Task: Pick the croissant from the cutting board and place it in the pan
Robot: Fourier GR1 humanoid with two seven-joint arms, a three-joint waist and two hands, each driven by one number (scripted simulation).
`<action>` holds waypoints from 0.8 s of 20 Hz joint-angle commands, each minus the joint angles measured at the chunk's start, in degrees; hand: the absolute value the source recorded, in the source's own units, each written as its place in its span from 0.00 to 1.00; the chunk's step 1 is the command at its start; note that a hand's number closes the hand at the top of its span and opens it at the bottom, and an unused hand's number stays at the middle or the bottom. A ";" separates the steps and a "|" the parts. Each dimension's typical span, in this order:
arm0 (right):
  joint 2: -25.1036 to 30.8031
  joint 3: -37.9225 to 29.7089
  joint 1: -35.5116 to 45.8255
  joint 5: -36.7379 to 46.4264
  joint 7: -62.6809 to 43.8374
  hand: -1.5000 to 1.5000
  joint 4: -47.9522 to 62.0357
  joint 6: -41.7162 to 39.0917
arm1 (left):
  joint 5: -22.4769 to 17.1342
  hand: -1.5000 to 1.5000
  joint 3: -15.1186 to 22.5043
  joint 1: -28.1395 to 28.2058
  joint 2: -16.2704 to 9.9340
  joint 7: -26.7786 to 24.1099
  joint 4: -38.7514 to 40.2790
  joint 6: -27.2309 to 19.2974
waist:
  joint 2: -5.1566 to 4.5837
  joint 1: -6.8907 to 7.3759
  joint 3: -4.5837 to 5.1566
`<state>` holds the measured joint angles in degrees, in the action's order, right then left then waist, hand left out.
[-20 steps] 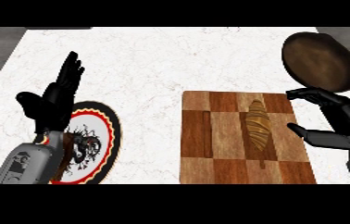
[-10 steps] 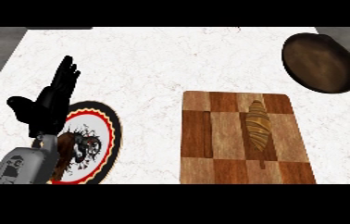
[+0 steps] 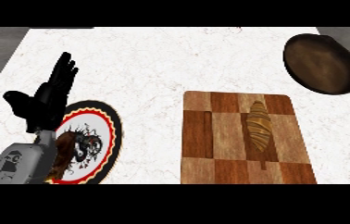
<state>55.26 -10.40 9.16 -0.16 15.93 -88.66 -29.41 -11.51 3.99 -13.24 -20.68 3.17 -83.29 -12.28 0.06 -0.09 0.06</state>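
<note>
A brown striped croissant (image 3: 259, 126) lies lengthwise on the right half of the checkered wooden cutting board (image 3: 212, 144). The dark round pan (image 3: 318, 63) sits at the far right, beyond the board's top right corner. My left hand (image 3: 46, 98) rests open at the left, fingers up, far from the croissant and above the plate's edge. The right hand does not show in this view.
A round plate (image 3: 92, 144) with a red and black rim and a dark pattern lies at the lower left, partly under my left forearm. White marble counter (image 3: 171, 65) stretches between the plate, the board and the pan.
The right hand, beside the board's right edge one second ago, has left the view. The left hand has drifted slightly left and down. The croissant has not moved.
</note>
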 commanded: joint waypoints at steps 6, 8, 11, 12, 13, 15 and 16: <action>-7.09 5.48 10.17 3.73 -10.61 0.00 -2.24 -2.98 | 2.91 0.50 -0.75 -0.29 3.36 -1.25 1.43 0.87 | -0.11 0.42 -0.04; -9.53 7.17 6.62 0.51 -15.84 0.00 -10.11 -3.76 | 3.19 0.50 -0.07 1.81 2.74 1.01 -2.90 0.30 | 0.12 0.12 -0.03; -12.05 8.90 13.14 -0.38 -18.74 0.00 -7.50 -5.82 | 2.75 0.50 -1.66 -1.68 3.16 0.15 2.58 2.49 | -0.12 0.31 -0.02; -12.20 7.26 9.97 0.13 -16.81 0.00 -8.61 -7.00 | 3.35 0.50 -2.48 -0.26 2.91 -0.91 1.77 2.82 | -0.05 0.12 -0.04; -12.26 6.84 6.95 -0.53 -19.91 0.00 -14.22 -6.88 | 3.29 0.50 -1.71 3.78 3.66 1.44 -4.74 1.08 | 0.10 0.08 -0.04; -14.82 9.70 7.88 4.59 -21.92 0.00 -13.65 -4.86 | 2.20 0.50 -4.28 3.34 1.60 -0.96 -2.09 4.64 | 0.00 0.21 -0.03; -13.01 7.93 2.62 5.18 -20.21 0.00 -16.32 -6.01 | 3.79 0.50 -2.60 0.19 3.47 2.21 -1.42 2.24 | 0.04 -0.35 -0.05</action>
<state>43.12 -2.77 16.19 2.59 -1.98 -100.10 -34.71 -8.47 1.72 -11.63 -17.88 3.78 -84.98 -9.96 0.06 0.02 0.03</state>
